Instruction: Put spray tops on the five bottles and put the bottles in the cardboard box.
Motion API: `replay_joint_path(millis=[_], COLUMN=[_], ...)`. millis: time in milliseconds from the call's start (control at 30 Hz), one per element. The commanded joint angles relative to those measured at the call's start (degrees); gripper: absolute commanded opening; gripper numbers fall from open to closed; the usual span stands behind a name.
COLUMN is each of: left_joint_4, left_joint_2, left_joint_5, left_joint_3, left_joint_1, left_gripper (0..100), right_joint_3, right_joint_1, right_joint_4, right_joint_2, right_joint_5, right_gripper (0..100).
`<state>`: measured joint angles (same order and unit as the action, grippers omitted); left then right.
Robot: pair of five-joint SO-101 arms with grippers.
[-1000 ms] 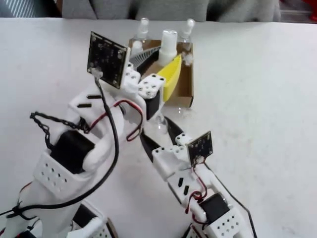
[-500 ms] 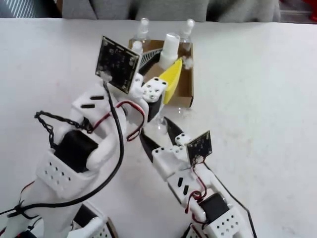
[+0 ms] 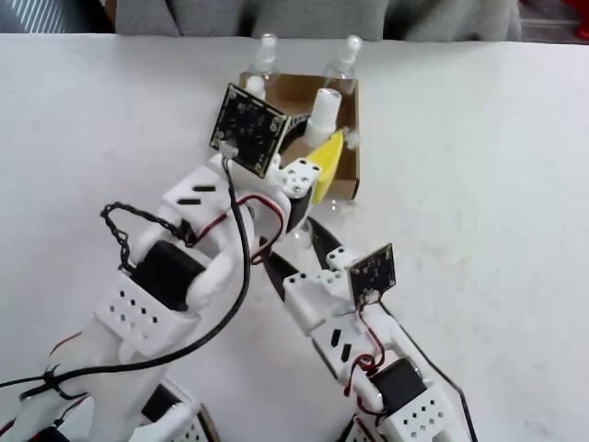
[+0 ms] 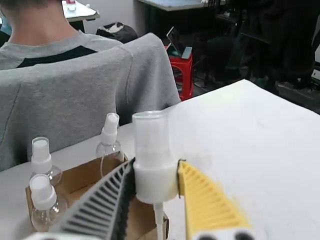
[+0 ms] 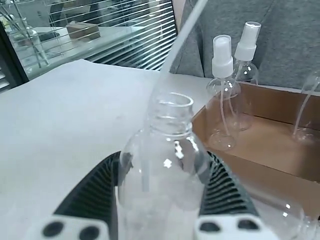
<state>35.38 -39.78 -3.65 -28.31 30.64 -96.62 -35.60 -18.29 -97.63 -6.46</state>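
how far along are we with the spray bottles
Done: three capped clear plastic bottles stand in the brown cardboard box. In hand: the left gripper holds a white spray top, its tube still outside the open clear bottle in the right gripper. Left: seat that top, box this bottle, then one more.

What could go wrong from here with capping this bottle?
The dip tube of the spray top in the left claw slants toward the neck of the open bottle; it could catch on the rim or miss. Pushing down could twist the bottle in the right claw, which grips its round body.
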Motion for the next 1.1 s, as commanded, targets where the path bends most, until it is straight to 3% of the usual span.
replay_joint_path(millis=[0,400,667,1067], left_joint_4=[-5.5,4.7,8.4,4.3], left_joint_2=[-0.5,0.0,0.0,-0.5], left_joint_5=[0.3,0.5,0.5,0.4], left_joint_3=[2.4,16.2,15.3,3.3], left_joint_1=[0.1,0.1,0.1,0.3], left_gripper=[2,2,2,2], right_joint_3=[-0.5,-0.5,-0.5,-0.5], right_joint_1=[-0.3,-0.3,-0.3,-0.3], right_joint_4=[0.0,0.0,0.0,0.0], right_joint_2=[-0.9,-0.9,-0.9,-0.9], right_joint_5=[-0.1,-0.1,-0.1,-0.1], right_gripper=[1.8,1.8,1.8,1.8])
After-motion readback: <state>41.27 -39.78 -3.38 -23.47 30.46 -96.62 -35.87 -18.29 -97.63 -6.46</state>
